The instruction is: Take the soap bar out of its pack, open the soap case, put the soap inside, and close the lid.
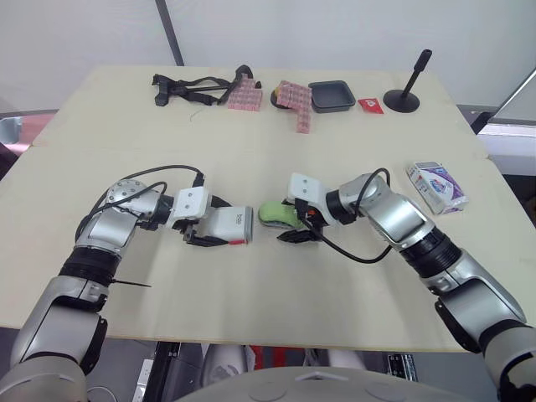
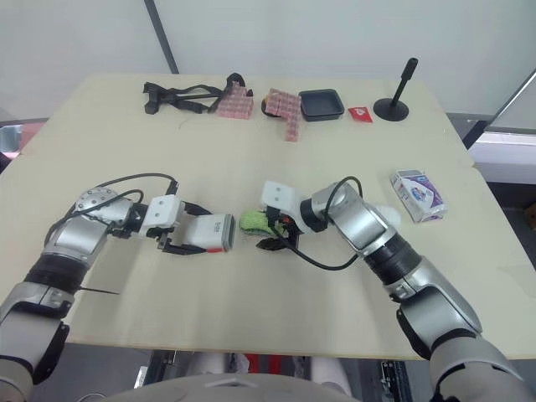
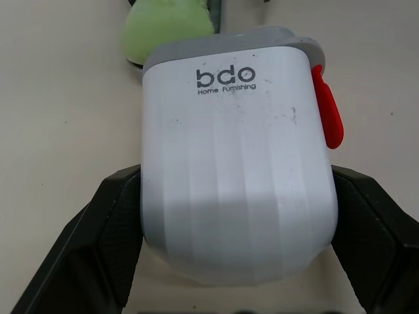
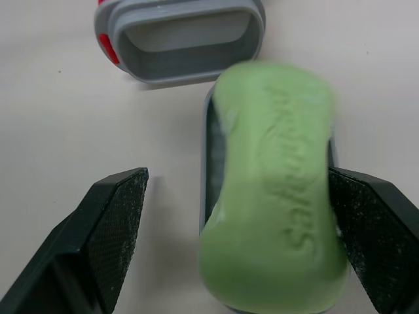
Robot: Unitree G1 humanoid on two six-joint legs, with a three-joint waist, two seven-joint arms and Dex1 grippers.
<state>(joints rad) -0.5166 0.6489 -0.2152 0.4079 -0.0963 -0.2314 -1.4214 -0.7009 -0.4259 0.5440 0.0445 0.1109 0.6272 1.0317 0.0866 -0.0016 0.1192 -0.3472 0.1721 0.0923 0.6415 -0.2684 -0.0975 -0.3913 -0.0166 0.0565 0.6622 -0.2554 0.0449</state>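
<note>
Green soap bar partly blurred, grey tray partly covered
The bar's embossed lettering is readable; the rim of the tray shows on both sides.

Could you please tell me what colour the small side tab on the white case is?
The case tab is red; clearest in left wrist view.

Head stereo pair overlooking table, wrist views close-up, both sharing green soap

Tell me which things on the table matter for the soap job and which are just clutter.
For the job:
green soap
white soap case
soap pack

Just lying about:
black straps
pink checked cloths
black dish
red packet
black stand
</note>
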